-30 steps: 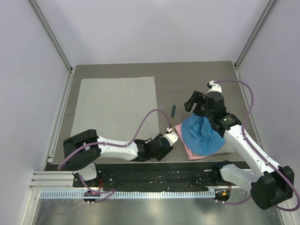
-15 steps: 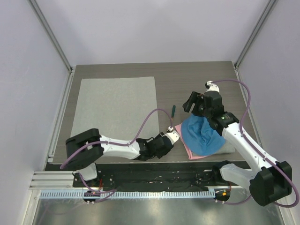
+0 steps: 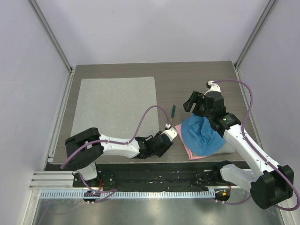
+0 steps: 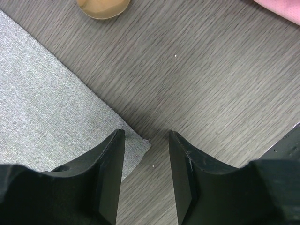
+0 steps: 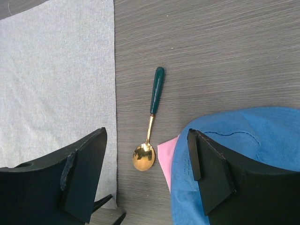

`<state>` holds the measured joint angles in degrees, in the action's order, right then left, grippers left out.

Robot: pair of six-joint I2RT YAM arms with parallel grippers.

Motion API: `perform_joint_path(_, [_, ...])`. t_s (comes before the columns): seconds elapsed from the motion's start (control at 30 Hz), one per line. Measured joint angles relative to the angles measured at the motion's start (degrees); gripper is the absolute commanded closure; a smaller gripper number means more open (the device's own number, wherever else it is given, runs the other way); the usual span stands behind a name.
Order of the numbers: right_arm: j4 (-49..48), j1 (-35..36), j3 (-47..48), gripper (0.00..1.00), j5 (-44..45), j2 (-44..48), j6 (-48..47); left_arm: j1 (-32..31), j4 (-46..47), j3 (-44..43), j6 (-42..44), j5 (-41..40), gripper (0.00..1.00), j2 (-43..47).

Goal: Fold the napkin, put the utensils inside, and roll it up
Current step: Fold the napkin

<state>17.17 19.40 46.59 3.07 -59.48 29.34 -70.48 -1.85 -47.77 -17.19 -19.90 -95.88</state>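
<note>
Though clamped on nothing yet, straddles the near right corner of the napkin (image 4: 47,108) with the left pincer (image 4: 144,140), jaws partly parted and low over the counter (image 4: 211,84). Shows the rest of that grey cloth flat and unfolded across the counter's left side. Just beyond the corner, finds the spoon (image 5: 153,105) bare on the wood (gold bowl toward the arms, green handle away), bowl beside the pink cloth (image 5: 166,154) peeking from under the blue cloth (image 5: 243,140). Holds the right pincer (image 5: 146,140) wide and empty above that heap. Reads as the very start of the fold. Calls next for closing on the corner's thin edge, then lifting it across without dragging the spoon.
</note>
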Motion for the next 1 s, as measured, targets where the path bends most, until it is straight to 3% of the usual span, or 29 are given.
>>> perform_joint_path(0.37, [0.04,0.00,0.00,0.22,0.02,0.00,-0.22,0.11,-0.31,0.09,-3.87,-0.07,0.58,0.00])
perform_joint_path(0.67, [0.04,0.00,0.00,0.22,0.02,0.00,-0.42,0.39,-0.55,0.96,-6.62,-0.09,0.51,0.87])
perform_joint_path(1.0, [0.04,0.00,0.00,0.22,0.02,-0.02,-0.59,0.42,-0.96,1.60,-7.74,-0.61,0.60,1.46])
